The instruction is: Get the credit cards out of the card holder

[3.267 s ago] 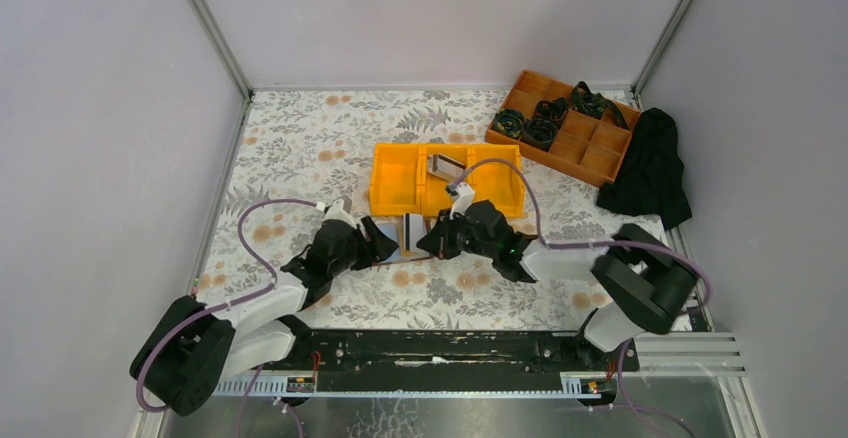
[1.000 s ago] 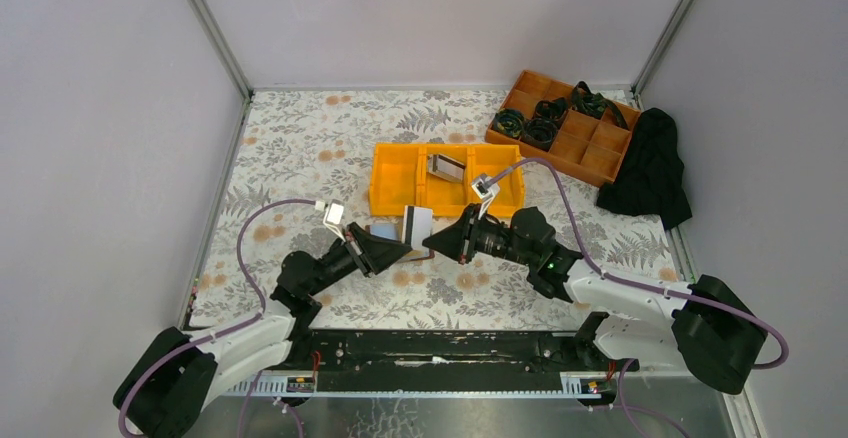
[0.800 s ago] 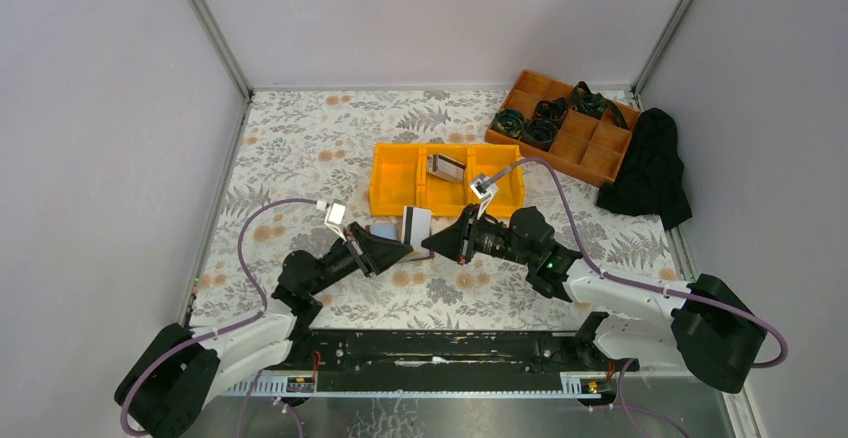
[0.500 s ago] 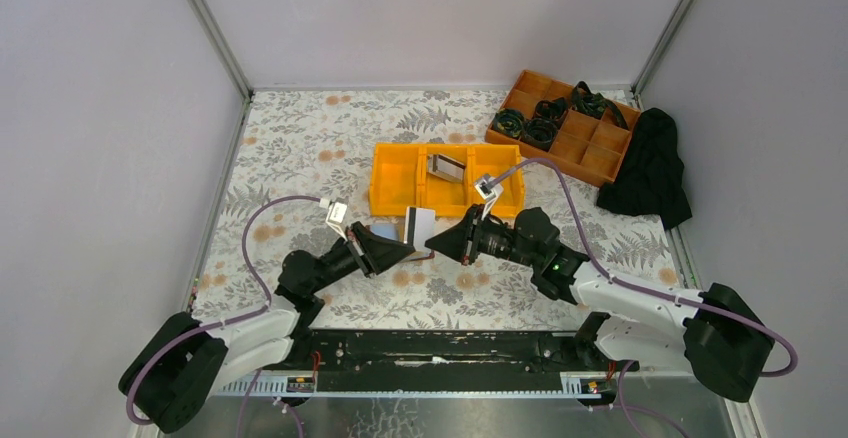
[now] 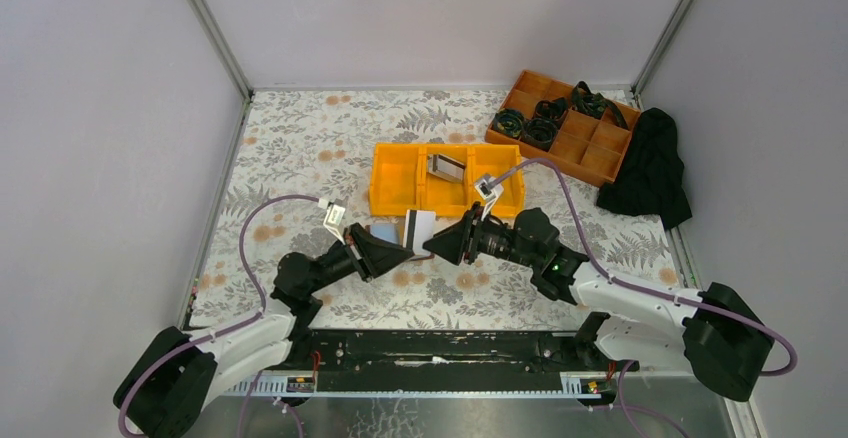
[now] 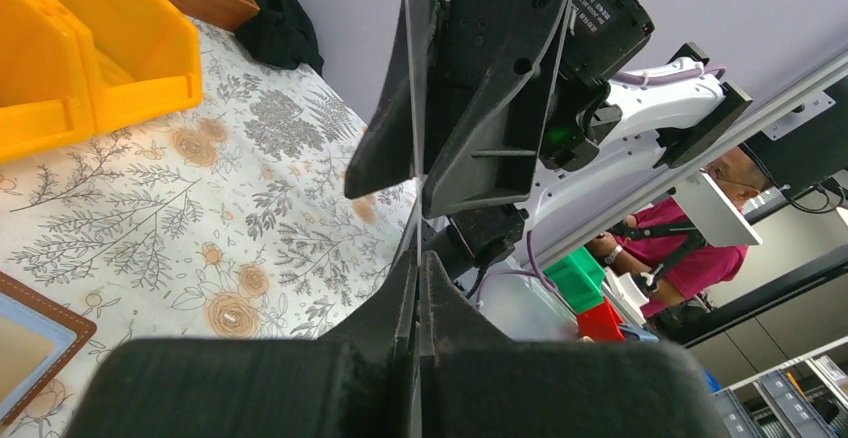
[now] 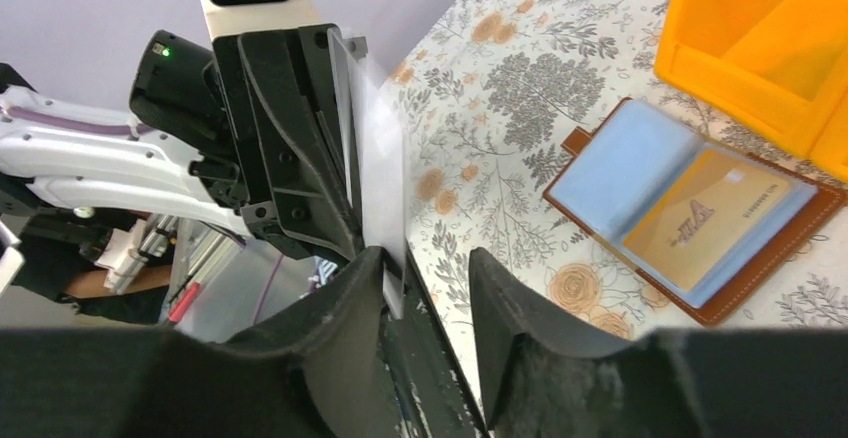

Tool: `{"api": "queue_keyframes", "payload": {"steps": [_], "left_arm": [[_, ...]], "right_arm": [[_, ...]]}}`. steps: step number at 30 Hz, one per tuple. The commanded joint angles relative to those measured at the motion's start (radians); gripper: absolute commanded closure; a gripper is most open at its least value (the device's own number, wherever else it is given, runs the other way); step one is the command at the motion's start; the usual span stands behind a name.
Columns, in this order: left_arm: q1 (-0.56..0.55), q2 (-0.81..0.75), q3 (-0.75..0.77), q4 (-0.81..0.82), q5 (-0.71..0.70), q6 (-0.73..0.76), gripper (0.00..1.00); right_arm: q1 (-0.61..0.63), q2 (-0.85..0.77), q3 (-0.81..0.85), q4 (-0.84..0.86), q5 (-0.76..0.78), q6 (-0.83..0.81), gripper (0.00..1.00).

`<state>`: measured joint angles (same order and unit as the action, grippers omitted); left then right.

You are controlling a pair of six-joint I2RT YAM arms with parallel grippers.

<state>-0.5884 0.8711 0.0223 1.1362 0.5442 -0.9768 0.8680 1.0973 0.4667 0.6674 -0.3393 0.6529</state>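
Note:
A pale credit card point(image 5: 418, 224) with a dark stripe stands on edge in the air between my two grippers. My left gripper point(image 5: 405, 251) is shut on its lower edge, and the card point(image 6: 413, 158) shows as a thin line running up from the closed jaws point(image 6: 415, 263). My right gripper point(image 7: 428, 268) is open around the same card point(image 7: 380, 148), which leans against one finger with a gap to the other. The card holder point(image 7: 690, 213) lies open on the table with a tan card point(image 7: 712, 216) in its blue sleeve, just behind the grippers point(image 5: 381, 230).
An orange three-part bin point(image 5: 395, 183) stands just beyond the holder, with a grey object point(image 5: 445, 167) in its middle part. A brown divided tray point(image 5: 580, 143) with dark coiled items and a black cloth point(image 5: 650, 168) lie at the back right.
My left gripper has closed onto the card. My right gripper's jaws have come apart, releasing their grip on it. Both arms have risen clearly and moved sideways.

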Motion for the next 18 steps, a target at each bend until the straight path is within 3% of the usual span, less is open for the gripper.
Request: {"api": "queue_keyframes", "payload": {"steps": [1, 7, 12, 15, 18], "left_arm": [[-0.007, -0.017, 0.018, 0.037, 0.086, 0.006, 1.0], [-0.025, -0.005, -0.008, 0.08, 0.123, -0.02, 1.0], [-0.045, 0.038, -0.005, 0.133, 0.171, -0.036, 1.0], [-0.056, 0.064, -0.002, 0.158, 0.184, -0.041, 1.0], [-0.062, 0.079, -0.006, 0.179, 0.18, -0.045, 1.0]], "right_arm": [[0.008, -0.069, 0.017, -0.043, 0.086, -0.072, 0.52], [0.005, -0.115, 0.087, -0.178, 0.134, -0.172, 0.49], [0.005, -0.121, 0.125, -0.205, 0.122, -0.218, 0.54], [0.005, -0.125, 0.136, -0.214, 0.109, -0.229, 0.65], [0.006, -0.136, 0.131, -0.208, 0.098, -0.225, 0.84]]}}
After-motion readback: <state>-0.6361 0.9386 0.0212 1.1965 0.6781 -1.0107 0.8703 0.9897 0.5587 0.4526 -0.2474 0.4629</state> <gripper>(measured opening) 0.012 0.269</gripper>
